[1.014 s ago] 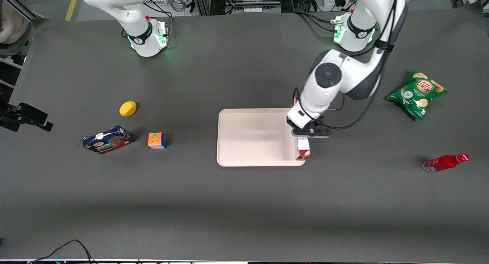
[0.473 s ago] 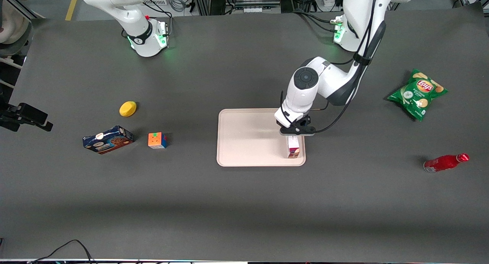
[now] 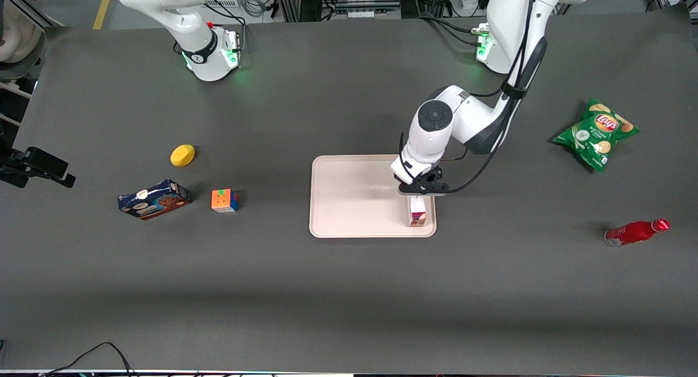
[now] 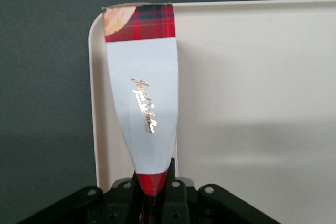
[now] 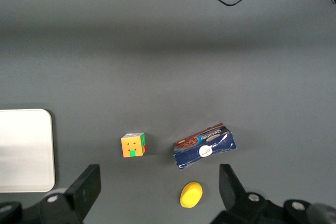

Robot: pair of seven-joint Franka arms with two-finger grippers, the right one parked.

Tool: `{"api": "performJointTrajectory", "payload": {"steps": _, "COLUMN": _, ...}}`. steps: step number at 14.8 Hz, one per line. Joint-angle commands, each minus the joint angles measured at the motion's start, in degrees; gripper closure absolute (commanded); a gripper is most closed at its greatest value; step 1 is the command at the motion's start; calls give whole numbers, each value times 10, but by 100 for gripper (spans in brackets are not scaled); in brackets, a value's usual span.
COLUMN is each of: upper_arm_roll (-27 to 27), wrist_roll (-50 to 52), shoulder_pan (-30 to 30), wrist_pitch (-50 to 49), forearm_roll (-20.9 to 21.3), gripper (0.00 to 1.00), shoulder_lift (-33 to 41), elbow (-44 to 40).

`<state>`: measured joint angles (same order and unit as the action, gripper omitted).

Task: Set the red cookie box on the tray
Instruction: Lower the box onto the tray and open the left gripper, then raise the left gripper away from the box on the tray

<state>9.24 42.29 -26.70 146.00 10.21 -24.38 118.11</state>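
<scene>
A: Where's the box?
B: Over the tray [image 3: 354, 202], at its end toward the working arm; the gripper [image 3: 422, 190] pinches the red cookie box [image 3: 417, 212] around its middle.
A: Advice?
B: Lower it flat, inside the rim, before letting go.

**Non-task clutter on the bench**

Toward the parked arm's end: a yellow lemon-shaped object [image 3: 182, 155] is lying flat, a dark-blue cookie box [image 3: 154, 199] is sitting nearer the front camera than it, and a multicolour puzzle cube [image 3: 224, 200] is sitting just beside the box, apart from it.

Toward the working arm's end: a green Lay's chip bag [image 3: 595, 133] is lying flat, and a red bottle [image 3: 636, 232] is lying on its side, nearer the front camera and well apart from the bag.
</scene>
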Motion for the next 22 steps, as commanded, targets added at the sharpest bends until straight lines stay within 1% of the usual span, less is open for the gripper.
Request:
{"api": "performJointTrajectory", "payload": {"steps": 1, "upper_arm_roll": -9, "wrist_roll": 9, "shoulder_pan": -8, "wrist_pitch": 11, "forearm_roll": 10, "gripper": 100, "shoulder_lift": -5, "elbow": -3}}
{"api": "performJointTrajectory", "payload": {"steps": 5, "upper_arm_roll": -10, "wrist_roll": 9, "shoulder_pan": -8, "wrist_pitch": 23, "forearm_roll": 10, "gripper": 100, "shoulder_lift": -11, "elbow": -3}}
{"api": "performJointTrajectory", "payload": {"steps": 6, "upper_arm_roll": -11, "wrist_roll": 10, "shoulder_pan": -8, "wrist_pitch": 24, "forearm_roll": 10, "gripper": 39, "shoulder_lift": -13, "elbow": -3}}
{"api": "performJointTrajectory", "payload": {"steps": 7, "upper_arm_roll": -11, "wrist_roll": 9, "shoulder_pan": -8, "wrist_pitch": 25, "forearm_roll": 11, "gripper": 0, "shoulder_lift": -13, "elbow": -5}}
{"api": "performJointTrajectory", "payload": {"steps": 11, "upper_arm_roll": -14, "wrist_roll": 0, "shoulder_pan": -4, "wrist_pitch": 13, "forearm_roll": 10, "gripper": 0, "shoulder_lift": -3, "elbow": -19}}
{"api": "performJointTrajectory", "payload": {"steps": 12, "upper_arm_roll": -24, "wrist_roll": -7, "shoulder_pan": -1, "wrist_pitch": 0, "forearm_roll": 9, "gripper": 0, "shoulder_lift": 6, "elbow": -28}}
{"api": "performJointTrajectory", "payload": {"steps": 15, "upper_arm_roll": -40, "wrist_roll": -52, "shoulder_pan": 2, "wrist_pitch": -103, "forearm_roll": -2, "gripper": 0, "shoulder_lift": 35, "elbow": -76}}
{"api": "performJointTrajectory", "payload": {"steps": 17, "upper_arm_roll": -43, "wrist_roll": -72, "shoulder_pan": 20, "wrist_pitch": -164, "forearm_roll": -17, "gripper": 0, "shoulder_lift": 67, "elbow": -97}}
{"api": "performJointTrajectory", "payload": {"steps": 19, "upper_arm_roll": -49, "wrist_roll": -112, "shoulder_pan": 44, "wrist_pitch": -188, "forearm_roll": -20, "gripper": 0, "shoulder_lift": 104, "elbow": -99}}
{"api": "performJointTrajectory", "payload": {"steps": 21, "upper_arm_roll": -54, "wrist_roll": -177, "shoulder_pan": 70, "wrist_pitch": -225, "forearm_roll": -20, "gripper": 0, "shoulder_lift": 135, "elbow": -107}}
{"api": "performJointTrajectory", "payload": {"steps": 22, "upper_arm_roll": -64, "wrist_roll": -217, "shoulder_pan": 77, "wrist_pitch": -249, "forearm_roll": -20, "gripper": 0, "shoulder_lift": 150, "elbow": -117}}
